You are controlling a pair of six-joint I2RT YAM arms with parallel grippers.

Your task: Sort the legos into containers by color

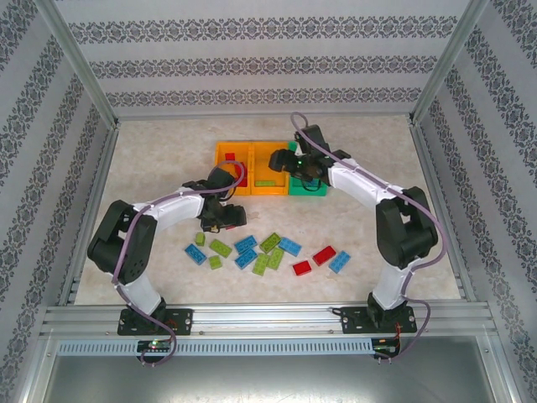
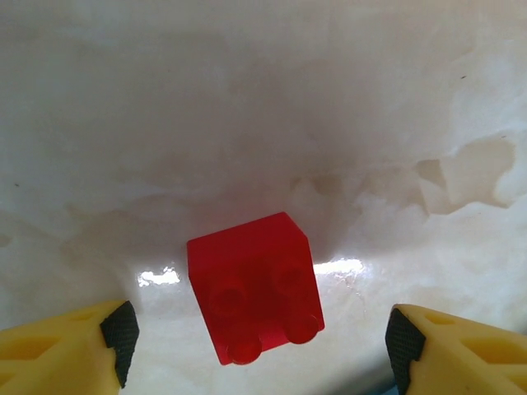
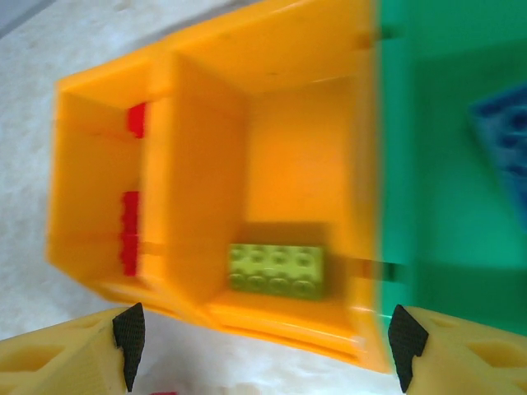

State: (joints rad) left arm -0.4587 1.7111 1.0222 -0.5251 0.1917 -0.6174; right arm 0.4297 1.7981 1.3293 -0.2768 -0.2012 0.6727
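Note:
A small red lego (image 2: 254, 288) lies on the table between the fingers of my left gripper (image 2: 262, 346), which is open, with a gap on each side of the brick. Seen from above, that gripper (image 1: 220, 220) hangs just behind the left part of the loose legos (image 1: 268, 250), a scatter of lime green, blue and red bricks. The containers stand behind them: a left orange bin (image 1: 225, 153), a middle orange bin (image 1: 262, 156) and a green bin (image 1: 309, 191). My right gripper (image 3: 265, 341) is open and empty over the bins' near edge. A lime lego (image 3: 276, 269) lies in the middle bin, red legos (image 3: 130, 230) in the left bin, a blue lego (image 3: 506, 140) in the green bin.
Two red legos (image 1: 324, 254) and a blue one (image 1: 340, 262) lie at the right end of the scatter, near the right arm's base. Metal frame posts and patterned walls enclose the table on three sides.

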